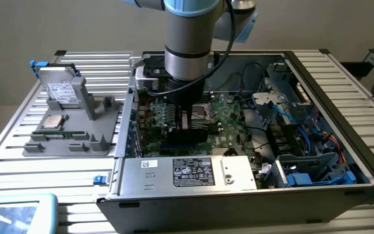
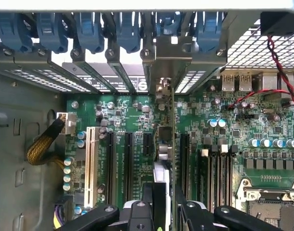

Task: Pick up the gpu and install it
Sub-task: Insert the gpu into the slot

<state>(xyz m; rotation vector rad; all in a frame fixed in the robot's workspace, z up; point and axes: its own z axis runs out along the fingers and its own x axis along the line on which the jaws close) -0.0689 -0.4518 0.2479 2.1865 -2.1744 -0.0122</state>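
The gpu [image 2: 165, 144] is down inside the open computer case [image 1: 239, 207], standing on edge over the motherboard [image 2: 123, 115]. The pincer [image 2: 164, 202] is clamped on it, one finger [image 2: 137, 211] on the black cooler side and the other on the bare board side. From the wrist view you're looking straight along the card's edge. Its metal end bracket [image 2: 161, 84] sits up against the back wall of the case, in the row of slot openings under the blue clips [image 2: 89, 33]. The card lines up with the black expansion slots, between the short slot [image 2: 148, 144] and the long one [image 2: 181, 159]. I honestly can't tell whether it's pushed all the way into a slot or just sitting above one.

In the exterior view the arm [image 1: 187, 48] comes straight down into the middle of the case. The pincer [image 1: 190, 122] is low over the board, with the dark card [image 1: 188, 132] right under it, just behind the labelled silver box [image 1: 194, 173] at the front.

On the exterior view's left, right beside the case, a gray holder [image 1: 102, 141] sits on the slatted metal desk [image 1: 18, 161]. It has a hard drive [image 1: 60, 90] propped up in it, a small square chip [image 1: 54, 122] lying flat, and a narrow memory stick [image 1: 60, 134] in front of that.
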